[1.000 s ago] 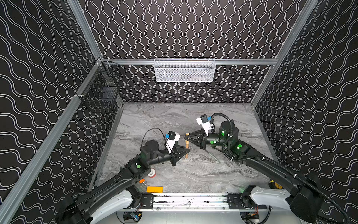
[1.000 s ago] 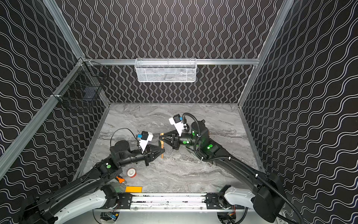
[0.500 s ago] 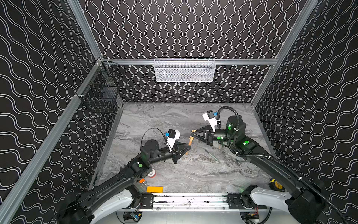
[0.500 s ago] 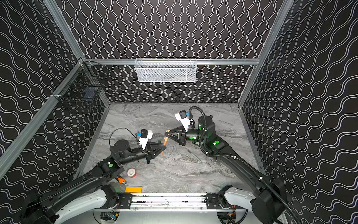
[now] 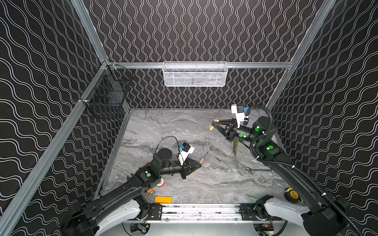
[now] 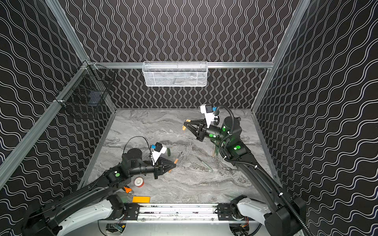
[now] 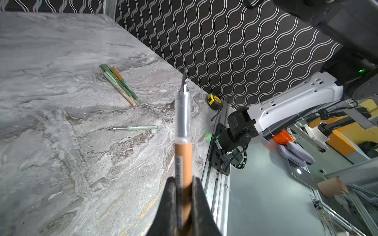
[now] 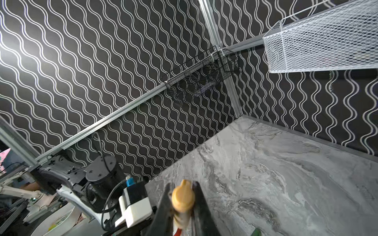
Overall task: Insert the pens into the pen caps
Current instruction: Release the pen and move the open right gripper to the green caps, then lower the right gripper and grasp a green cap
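Your left gripper (image 5: pixel 199 163) is clamped on the tan pen (image 7: pixel 183 155) by its barrel, with the nib pointing out past the jaws. Your right gripper (image 5: pixel 213 122) is clamped on the tan cap (image 8: pixel 182 199).

To seat it well, turn the cap so its mouth faces the nib. I can't tell which way the mouth faces now. Line up the two axes before closing the gap, then push straight along the barrel, since a tilt would likely jam the nib on the rim.

In both top views the pen is just below centre. The cap is up and right of it, well apart.
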Controlling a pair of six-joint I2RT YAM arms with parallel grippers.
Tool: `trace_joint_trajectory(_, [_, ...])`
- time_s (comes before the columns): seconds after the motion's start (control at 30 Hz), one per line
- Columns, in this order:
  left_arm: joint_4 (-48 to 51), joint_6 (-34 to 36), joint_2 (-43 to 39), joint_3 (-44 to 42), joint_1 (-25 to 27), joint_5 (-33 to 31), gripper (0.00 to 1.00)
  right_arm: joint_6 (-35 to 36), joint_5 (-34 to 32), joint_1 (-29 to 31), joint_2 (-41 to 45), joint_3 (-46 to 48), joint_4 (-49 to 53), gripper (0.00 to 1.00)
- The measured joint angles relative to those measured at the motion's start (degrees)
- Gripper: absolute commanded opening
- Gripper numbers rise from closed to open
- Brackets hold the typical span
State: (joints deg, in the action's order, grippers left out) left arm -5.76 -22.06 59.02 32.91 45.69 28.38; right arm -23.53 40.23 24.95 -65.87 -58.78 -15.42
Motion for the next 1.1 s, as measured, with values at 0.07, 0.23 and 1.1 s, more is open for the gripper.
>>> trace_joint_trajectory(0.07, [2.1, 0.0, -2.8, 0.3, 0.0, -3.0, 0.00, 0.0, -3.0, -2.1, -1.7, -0.6, 3.5, 0.00])
trace_joint_trajectory(0.23, [9.6, 0.5, -9.6, 1.6, -0.3, -12.2, 0.00, 2.2, -9.6, -5.4, -9.1, -2.0, 16.5, 0.00])
trace_joint_trajectory(1.1, [40.8, 7.2, -22.5, 14.3, -0.5, -26.9, 0.00, 15.8, -44.0, -5.8, -41.6, -12.1, 50.8, 0.39])
